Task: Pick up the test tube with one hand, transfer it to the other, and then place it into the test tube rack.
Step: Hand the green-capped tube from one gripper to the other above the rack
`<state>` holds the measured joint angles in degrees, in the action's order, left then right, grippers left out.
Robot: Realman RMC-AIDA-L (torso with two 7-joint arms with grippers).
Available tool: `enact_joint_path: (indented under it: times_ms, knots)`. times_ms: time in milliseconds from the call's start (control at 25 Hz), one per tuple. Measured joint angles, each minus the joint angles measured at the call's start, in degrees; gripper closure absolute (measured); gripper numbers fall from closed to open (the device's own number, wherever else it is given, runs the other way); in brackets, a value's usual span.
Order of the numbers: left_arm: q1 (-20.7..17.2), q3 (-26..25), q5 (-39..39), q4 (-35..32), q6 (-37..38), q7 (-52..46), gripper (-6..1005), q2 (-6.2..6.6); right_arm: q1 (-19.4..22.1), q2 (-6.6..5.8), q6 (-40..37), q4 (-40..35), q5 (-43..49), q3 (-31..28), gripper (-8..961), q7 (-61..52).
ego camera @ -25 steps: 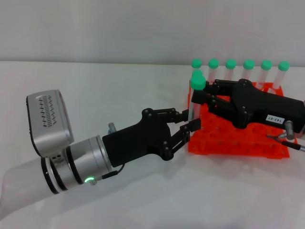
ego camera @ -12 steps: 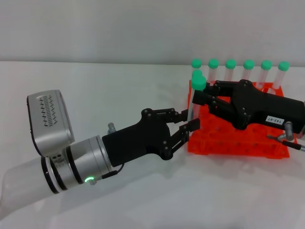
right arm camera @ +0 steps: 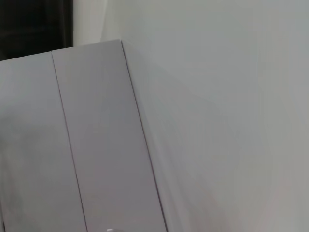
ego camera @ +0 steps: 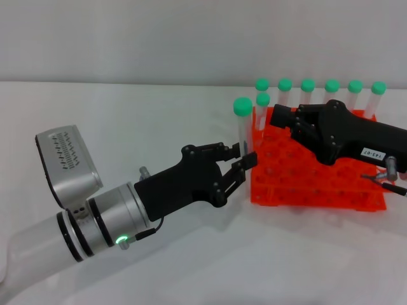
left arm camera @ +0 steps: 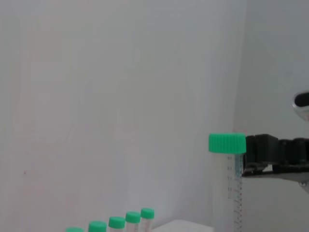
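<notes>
The test tube (ego camera: 242,130) stands upright with its green cap up, just left of the orange-red test tube rack (ego camera: 318,184). My left gripper (ego camera: 245,154), on the green-lit arm, is shut on the tube's lower end. My right gripper (ego camera: 278,118) is nearly shut and empty, a little to the right of the tube's cap, above the rack's left part. In the left wrist view the tube (left arm camera: 227,183) rises beside the right gripper's black fingers (left arm camera: 275,150). The right wrist view shows only a wall and a grey panel.
Several other green-capped tubes (ego camera: 331,89) stand in the rack's back row, and one (ego camera: 262,100) stands just in front of that row's left end. Their caps also show in the left wrist view (left arm camera: 116,223). The white table (ego camera: 127,127) spreads to the left.
The right gripper let go of the tube near its cap and drew back to the right. The left gripper kept hold of the tube's lower end and moved it left, away from the rack.
</notes>
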<state>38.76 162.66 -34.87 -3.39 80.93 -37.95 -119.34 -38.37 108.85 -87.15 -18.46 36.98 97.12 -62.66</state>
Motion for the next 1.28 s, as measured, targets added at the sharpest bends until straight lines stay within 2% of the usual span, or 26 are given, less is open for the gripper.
enact_joint_path:
  times_ms: [240, 440, 600, 800, 920, 1280]
  knots:
    - [0.27, 0.01, 0.12, 0.01, -0.2, -0.08, 781, 0.0, 0.08, -0.22, 0.27, -0.06, 0.07, -0.04, 932, 0.89]
    - [0.75, 0.07, 0.31, 0.09, -1.34, -0.1, 780, 0.01, -0.2, -1.57, -1.18, -0.18, 2.2, 0.07, 947, 0.8]
    - [1.41, 0.1, 1.2, 0.06, -1.75, -0.1, 780, 0.04, 0.06, -1.23, -0.96, -0.64, 2.7, -0.36, 933, 1.05]
    - [2.78, 0.12, 2.83, -0.02, -2.73, -0.15, 780, -0.02, 0.58, -0.06, 2.99, -1.65, 2.78, -0.98, 741, 1.06]
    - [3.59, 0.12, 3.84, -0.04, -3.5, -0.33, 779, -0.04, 0.39, 0.21, 4.87, -1.67, 2.82, -0.98, 516, 1.0]
    - [5.19, 0.12, 4.55, -0.13, -5.74, -0.7, 779, -0.06, 0.23, 0.41, 5.32, -4.37, 7.76, -0.92, 325, 0.81]
